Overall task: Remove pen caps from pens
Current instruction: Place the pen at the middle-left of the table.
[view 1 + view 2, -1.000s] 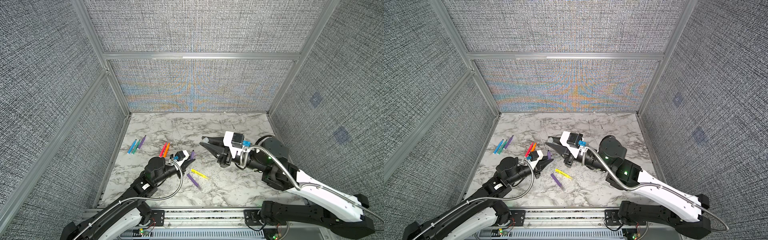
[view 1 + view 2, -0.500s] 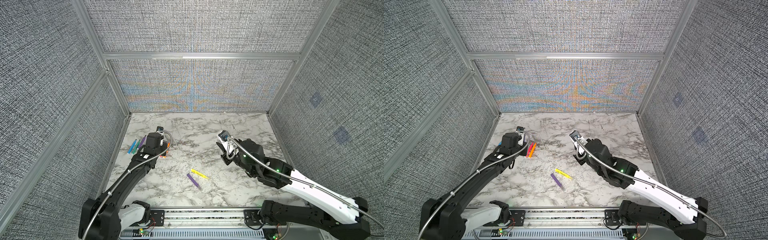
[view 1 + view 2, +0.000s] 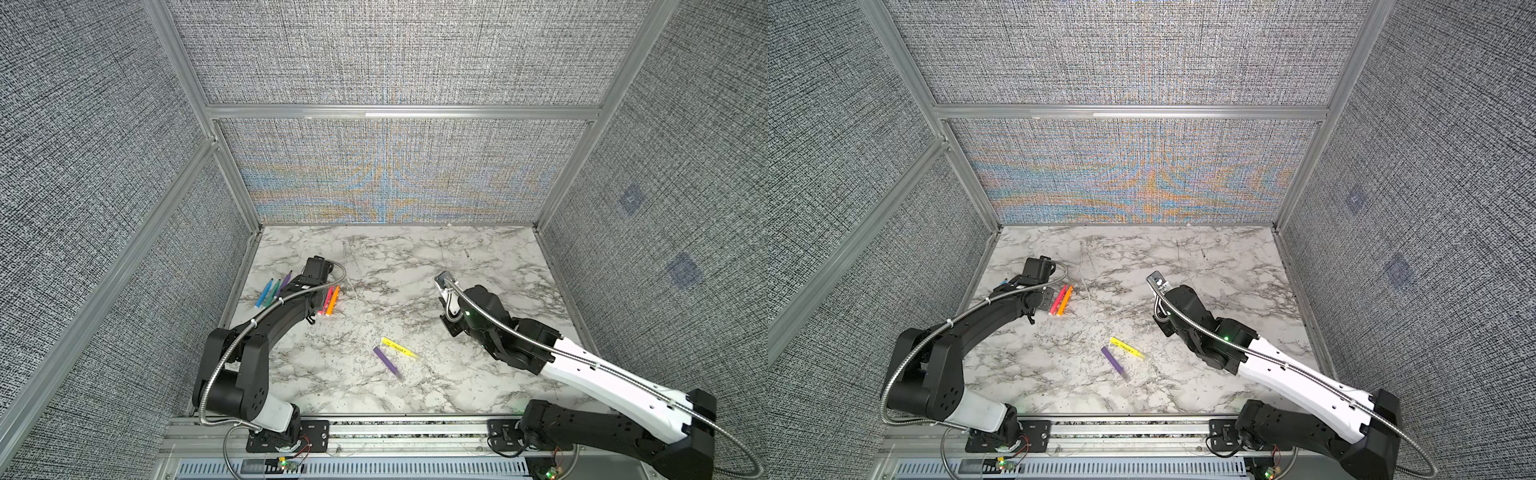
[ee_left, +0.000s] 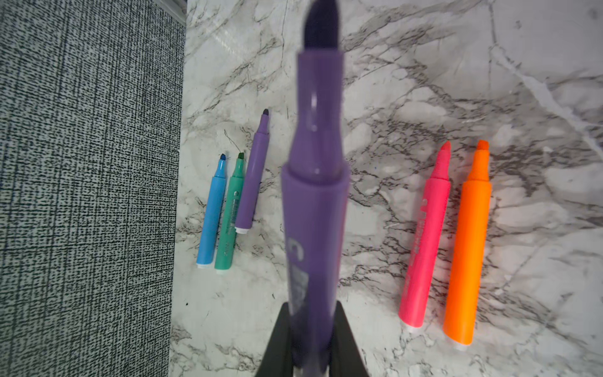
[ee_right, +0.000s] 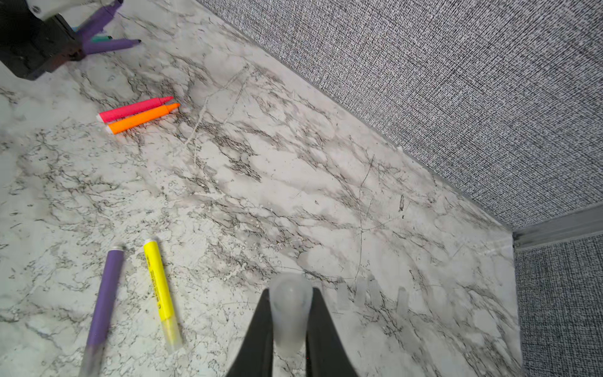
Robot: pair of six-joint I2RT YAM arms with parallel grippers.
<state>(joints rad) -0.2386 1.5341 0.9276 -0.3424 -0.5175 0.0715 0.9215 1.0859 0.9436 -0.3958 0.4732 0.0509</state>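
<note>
A second ago both hands were locked together mid-counter [image 3: 415,266]; now they've split. The left hand [image 4: 311,306] grips the bare-tipped purple pen [image 4: 315,202] out at 9 o'clock, between the teal pen [image 4: 230,215] and the pink pen [image 4: 424,248]. The right hand [image 5: 290,290] pinches the clear cap [image 5: 289,326] at 3 o'clock. So that's one more done, I'd say. The yellow pen [image 3: 398,347] and the capped purple pen [image 3: 386,362] wait near 6 o'clock.

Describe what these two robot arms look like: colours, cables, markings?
Both are black jointed links with one white section: on the left arm near the base, on the right arm along the forearm. A ribbed silver hose runs along each. A small green light glows on the right one. The left gripper and right gripper each have two black tapering fingers.
</note>
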